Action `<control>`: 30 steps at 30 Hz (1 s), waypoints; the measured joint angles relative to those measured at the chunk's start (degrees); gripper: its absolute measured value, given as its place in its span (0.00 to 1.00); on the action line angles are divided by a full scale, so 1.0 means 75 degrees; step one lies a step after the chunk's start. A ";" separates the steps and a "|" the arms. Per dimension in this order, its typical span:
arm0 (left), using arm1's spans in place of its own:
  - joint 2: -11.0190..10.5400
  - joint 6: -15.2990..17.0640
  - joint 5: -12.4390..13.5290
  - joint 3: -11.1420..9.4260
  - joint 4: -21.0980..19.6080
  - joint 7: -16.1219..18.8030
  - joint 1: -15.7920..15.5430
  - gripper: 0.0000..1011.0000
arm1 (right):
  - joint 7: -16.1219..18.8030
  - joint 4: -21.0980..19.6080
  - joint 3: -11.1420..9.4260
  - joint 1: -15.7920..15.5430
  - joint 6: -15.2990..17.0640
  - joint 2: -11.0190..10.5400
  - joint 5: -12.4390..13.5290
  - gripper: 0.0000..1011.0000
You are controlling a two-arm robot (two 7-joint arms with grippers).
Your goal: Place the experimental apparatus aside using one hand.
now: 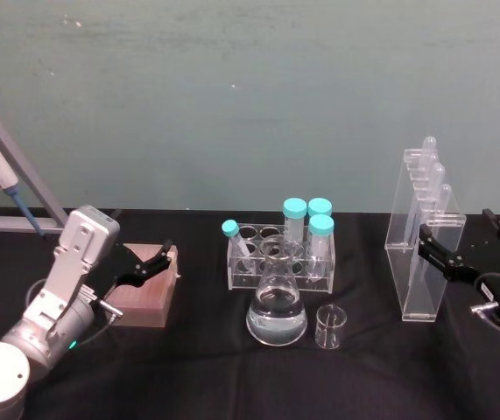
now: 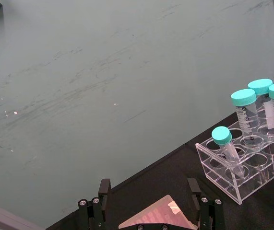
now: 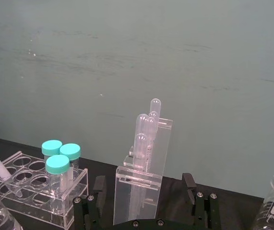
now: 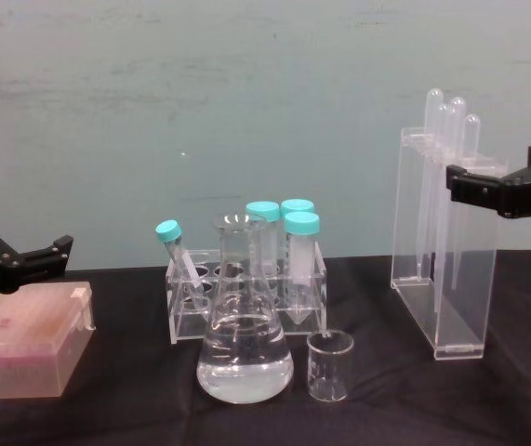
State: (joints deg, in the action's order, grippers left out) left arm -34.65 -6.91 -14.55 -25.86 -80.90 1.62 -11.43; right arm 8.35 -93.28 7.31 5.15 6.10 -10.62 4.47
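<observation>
Acrylic stand point(image 4: 451, 279) in front of right gripper point(image 3: 144, 181)

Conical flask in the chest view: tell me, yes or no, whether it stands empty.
No, the conical flask holds clear liquid across its wide lower part.

I read even, diffuse light of moderate brightness in all four views, with no single source in frame. The wall point(image 1: 232, 105) is lit uniformly, without hot spots. The black desk point(image 1: 206, 350) absorbs most of the light, so cast shadows on it are barely discernible. Small specular highlights sit on the conical flask point(image 4: 245, 344), the small beaker point(image 4: 330, 367) and the edges of the acrylic stand point(image 4: 451, 288). In the left wrist view the pink box point(image 2: 158, 218) carries a small pale label on its lid. A small green lamp point(image 1: 73, 343) glows on the left arm point(image 1: 57, 306).
</observation>
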 joint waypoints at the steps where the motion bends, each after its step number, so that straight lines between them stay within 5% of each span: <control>1: 0.0000 0.0000 0.0001 0.0000 0.0000 0.0000 0.0001 0.99 | -0.0014 0.0002 -0.0003 0.0001 0.0000 0.0015 -0.0012 0.99; 30: 0.0000 0.0000 0.0001 0.0000 0.0000 0.0000 0.0000 0.99 | -0.0053 0.0441 0.0037 0.0364 -0.0069 0.0288 -0.0211 0.99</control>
State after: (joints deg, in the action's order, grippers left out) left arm -34.65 -6.91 -14.55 -25.86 -80.90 1.62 -11.43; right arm 7.96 -89.96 7.59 7.87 5.59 -8.46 2.88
